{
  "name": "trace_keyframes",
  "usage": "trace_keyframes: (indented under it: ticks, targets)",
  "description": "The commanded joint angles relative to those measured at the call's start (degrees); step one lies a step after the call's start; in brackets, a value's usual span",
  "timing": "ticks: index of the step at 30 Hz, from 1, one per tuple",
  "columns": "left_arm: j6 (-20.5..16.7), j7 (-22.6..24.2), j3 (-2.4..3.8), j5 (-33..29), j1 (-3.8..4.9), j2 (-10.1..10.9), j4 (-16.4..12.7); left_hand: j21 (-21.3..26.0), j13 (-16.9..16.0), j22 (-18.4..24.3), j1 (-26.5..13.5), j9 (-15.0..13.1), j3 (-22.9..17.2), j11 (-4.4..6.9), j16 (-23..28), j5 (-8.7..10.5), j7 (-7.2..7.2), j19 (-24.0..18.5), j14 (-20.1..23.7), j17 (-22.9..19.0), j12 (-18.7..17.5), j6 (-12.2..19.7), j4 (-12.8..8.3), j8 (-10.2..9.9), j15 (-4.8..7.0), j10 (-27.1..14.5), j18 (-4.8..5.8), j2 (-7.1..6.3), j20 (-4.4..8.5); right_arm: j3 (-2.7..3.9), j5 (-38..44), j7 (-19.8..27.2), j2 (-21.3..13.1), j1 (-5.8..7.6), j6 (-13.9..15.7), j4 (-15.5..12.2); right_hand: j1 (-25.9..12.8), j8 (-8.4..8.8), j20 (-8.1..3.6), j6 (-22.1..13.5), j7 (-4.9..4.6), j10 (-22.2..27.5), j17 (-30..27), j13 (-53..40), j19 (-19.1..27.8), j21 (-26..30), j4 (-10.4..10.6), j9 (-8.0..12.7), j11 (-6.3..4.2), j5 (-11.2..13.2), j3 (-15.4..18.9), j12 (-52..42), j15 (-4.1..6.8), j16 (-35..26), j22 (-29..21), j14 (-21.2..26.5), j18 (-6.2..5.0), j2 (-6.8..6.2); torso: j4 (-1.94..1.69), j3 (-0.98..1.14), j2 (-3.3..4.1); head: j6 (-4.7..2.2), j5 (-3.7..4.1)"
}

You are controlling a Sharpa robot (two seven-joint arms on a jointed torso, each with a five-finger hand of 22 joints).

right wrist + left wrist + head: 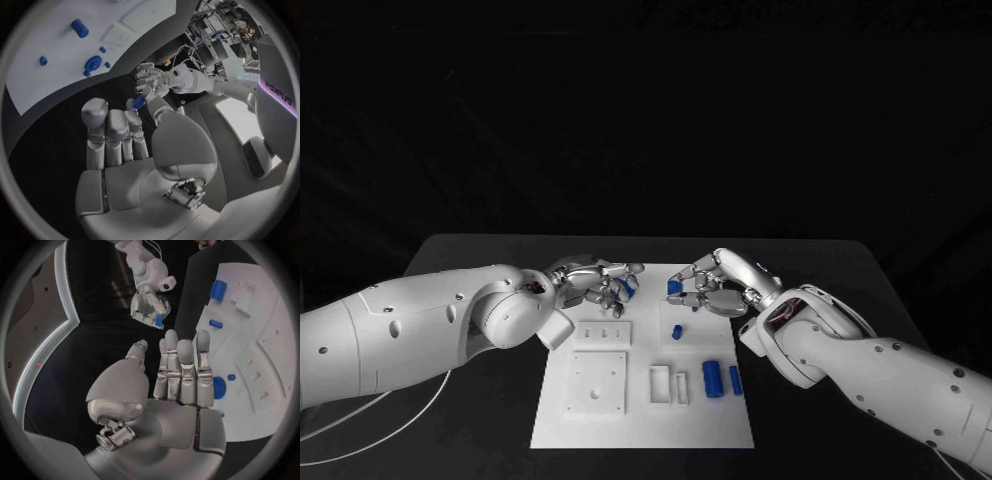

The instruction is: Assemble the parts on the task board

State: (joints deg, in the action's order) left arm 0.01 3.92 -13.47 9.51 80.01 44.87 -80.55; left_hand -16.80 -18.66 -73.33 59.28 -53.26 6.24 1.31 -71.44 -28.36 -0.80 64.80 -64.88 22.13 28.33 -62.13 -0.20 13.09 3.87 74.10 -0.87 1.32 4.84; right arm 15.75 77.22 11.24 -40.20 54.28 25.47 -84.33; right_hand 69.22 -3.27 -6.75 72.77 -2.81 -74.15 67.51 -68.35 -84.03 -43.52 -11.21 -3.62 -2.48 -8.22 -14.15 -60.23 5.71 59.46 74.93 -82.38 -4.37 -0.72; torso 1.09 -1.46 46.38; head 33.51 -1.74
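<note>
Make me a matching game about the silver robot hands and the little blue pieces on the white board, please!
Things:
1. left silver hand
2. right silver hand
3. two long blue cylinder parts
4. short blue peg

Places or states:
A. lying side by side on the white task board
B. pinches a small blue part
C. alone on the board, between the hands and the long parts
D. holds nothing, fingers straight

Pairs: 1-D, 2-B, 3-A, 4-C.
</note>
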Motion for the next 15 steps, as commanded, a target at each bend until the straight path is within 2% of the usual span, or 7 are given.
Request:
trace_keyframes:
  ticks: [1,4,8,15]
  targets:
    - [3.2,1.2,0.06,3.2,0.01,-0.4,-0.2,0.1,0.1,-0.1,-0.5,-0.2,0.3,0.02,-0.4,0.61,-0.03,-0.6,0.3,-0.1,0.3,-0.3,-0.3,-0.5,0.00,-0.5,0.87,-0.47,-0.07,0.02,-4.0,1.1,0.5,-0.05,-2.7,0.3,0.5,-0.37,-0.10,1.2,1.32,-0.8,0.0,-0.1,-2.6,-0.2,0.0,-0.1,-0.27,-0.2,0.3,0.3,-0.02,-0.3,5.2,-0.2,0.28,1.26,-0.04,-0.02,0.05,0.06,0.28]
    - [3.6,1.3,0.06,4.6,0.01,-0.6,-0.4,0.2,0.2,-0.1,-0.2,-0.7,0.5,-0.13,-0.4,1.19,-0.19,-0.6,0.5,-0.4,0.4,-0.3,0.0,-1.4,-0.10,-1.0,0.87,-0.64,-0.15,0.03,-5.1,1.1,0.8,-0.05,-3.1,0.5,0.4,-0.37,-0.09,1.2,1.31,-0.8,0.1,-0.2,-2.6,-0.2,0.0,-0.1,-0.27,-0.4,0.4,0.3,-0.02,-0.3,5.2,-0.2,0.25,1.38,-0.04,-0.01,0.03,0.15,0.37]
    - [3.9,1.4,0.07,6.8,0.00,-0.9,-0.8,0.3,0.4,0.0,-0.2,-0.5,0.7,-0.31,-0.4,3.10,-0.39,-0.8,0.7,-0.6,0.2,-0.4,0.2,-2.0,-0.25,-1.3,0.87,-0.70,-0.27,0.03,-6.4,1.0,1.2,-0.05,-3.6,0.6,0.3,-0.37,-0.09,1.1,1.30,-0.8,0.1,-0.3,-2.6,-0.3,-0.1,-0.1,-0.26,-0.6,0.7,0.2,-0.03,-0.3,5.2,-0.2,0.21,1.49,0.01,-0.02,0.04,0.18,0.48]
    - [4.2,1.4,0.08,7.8,0.00,-1.5,-1.0,0.4,0.7,0.0,-0.2,-0.3,0.9,-0.43,-0.4,4.36,-0.54,-0.7,0.9,-0.8,0.0,-0.5,0.7,-2.7,-0.34,-1.5,0.87,-0.60,-0.32,0.03,-6.9,0.8,1.5,-0.04,-4.2,0.5,0.3,-0.37,-0.07,1.1,1.29,-0.8,0.1,-0.4,-2.6,-0.4,-0.1,-0.1,-0.25,-0.6,0.8,0.2,-0.04,-0.3,5.2,-0.2,0.18,1.62,0.00,-0.01,0.02,0.13,0.47]
